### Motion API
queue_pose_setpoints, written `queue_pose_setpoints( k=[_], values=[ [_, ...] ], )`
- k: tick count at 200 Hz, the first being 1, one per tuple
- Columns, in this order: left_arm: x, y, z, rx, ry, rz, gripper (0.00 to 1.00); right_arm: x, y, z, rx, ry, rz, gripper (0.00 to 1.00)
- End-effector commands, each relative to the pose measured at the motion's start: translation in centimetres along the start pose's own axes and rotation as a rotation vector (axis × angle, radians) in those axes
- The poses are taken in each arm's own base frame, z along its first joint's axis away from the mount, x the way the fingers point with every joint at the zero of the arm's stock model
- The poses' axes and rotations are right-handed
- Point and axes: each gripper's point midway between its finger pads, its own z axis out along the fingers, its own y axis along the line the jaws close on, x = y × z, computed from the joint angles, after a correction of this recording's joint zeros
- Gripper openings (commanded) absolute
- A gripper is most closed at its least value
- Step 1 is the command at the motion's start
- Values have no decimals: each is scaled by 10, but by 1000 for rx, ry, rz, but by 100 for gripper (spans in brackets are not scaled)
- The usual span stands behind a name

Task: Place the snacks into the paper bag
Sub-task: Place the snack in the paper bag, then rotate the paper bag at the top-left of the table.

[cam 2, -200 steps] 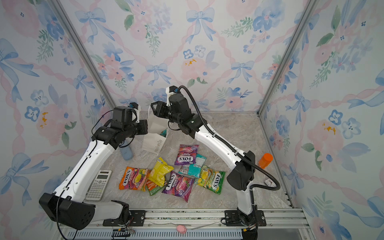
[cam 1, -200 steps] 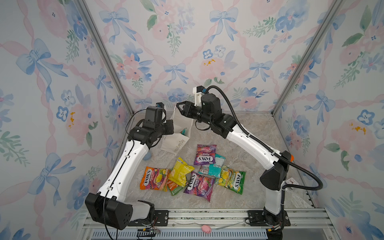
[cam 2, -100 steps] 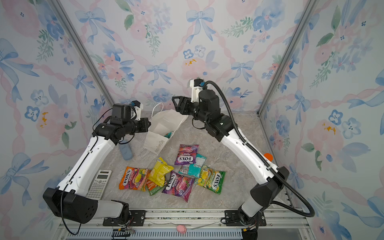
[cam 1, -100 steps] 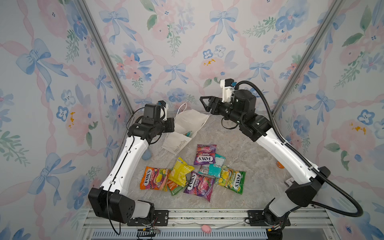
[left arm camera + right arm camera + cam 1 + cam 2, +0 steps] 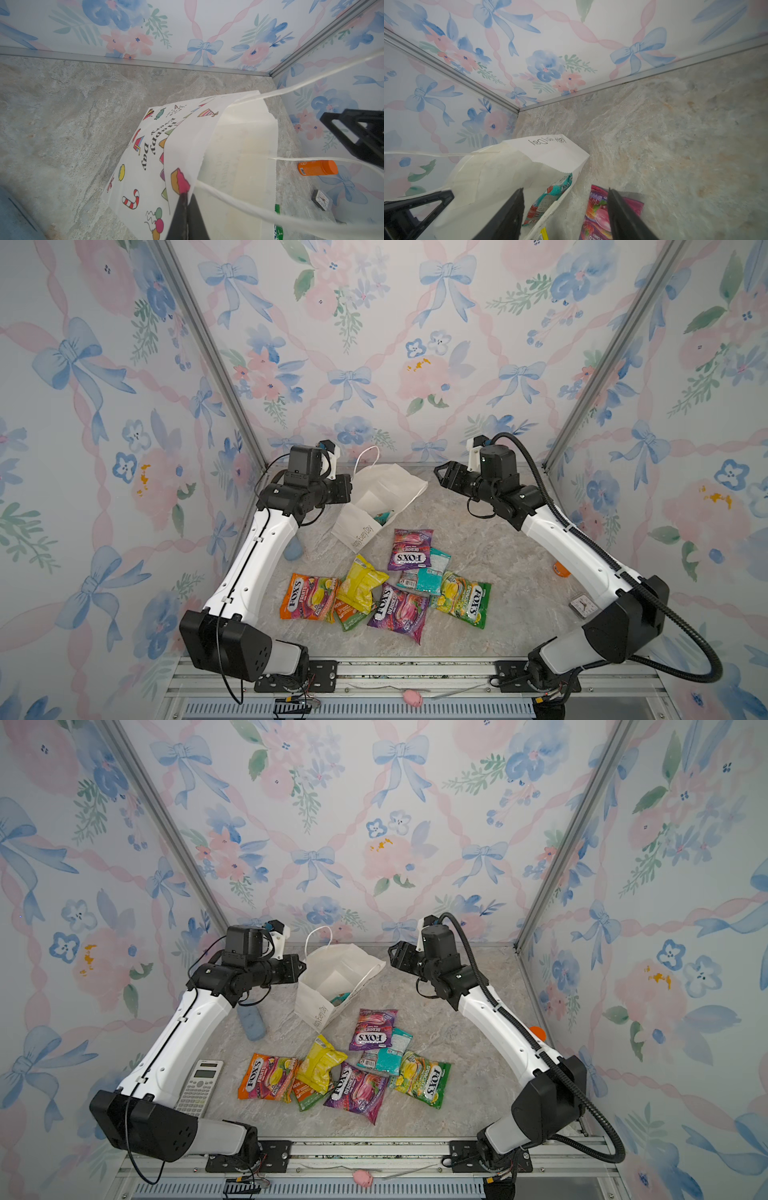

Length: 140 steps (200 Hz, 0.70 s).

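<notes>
Paper is the weak point. At far left, the left gripper [image 5: 183,196] has its fingers pinched together on 1 thin wall of the paper bag [image 5: 376,499], right at the serrated rim. I judge that a tug or twist there could tear that edge or crease the mouth flat, since the white sheet is light and folds easily; the bag leans rather than stands and could slump shut. Its soft cord handles [image 5: 259,211] hang loose and could snag a finger. 1 teal packet [image 5: 550,196] lies inside against the near wall. Nearer, mid-table, about 7 snacks [image 5: 386,591] overlap on the stone-patterned table [image 5: 478,531]; their glossy, crinkled film looks slippery, so a pinch might lift 2 or drop 1. At far right, the right gripper [image 5: 441,477] hangs in the air with fingers apart and empty, just beside the bag's mouth, not touching it.
</notes>
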Motion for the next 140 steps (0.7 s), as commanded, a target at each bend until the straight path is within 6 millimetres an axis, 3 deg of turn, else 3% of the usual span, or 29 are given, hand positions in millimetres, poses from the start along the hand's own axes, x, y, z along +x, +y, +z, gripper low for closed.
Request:
queue_pose_setpoints(
  k=[1,46,59,104,140],
  values=[
    [-6,-2,-4,16,-30,26,0,12,5,14,-58,56,76,64],
    [-4,1,-1,9,-22,33,0,21,22,31,-103,94,90,63],
    [-2,2,1,6,-16,37,0,30,17,46,-89,119,100,62],
    [0,7,5,2,-4,45,0,32,30,57,-121,135,101,56],
    [0,9,5,2,-3,53,0,31,46,64,-155,141,89,45]
  ],
)
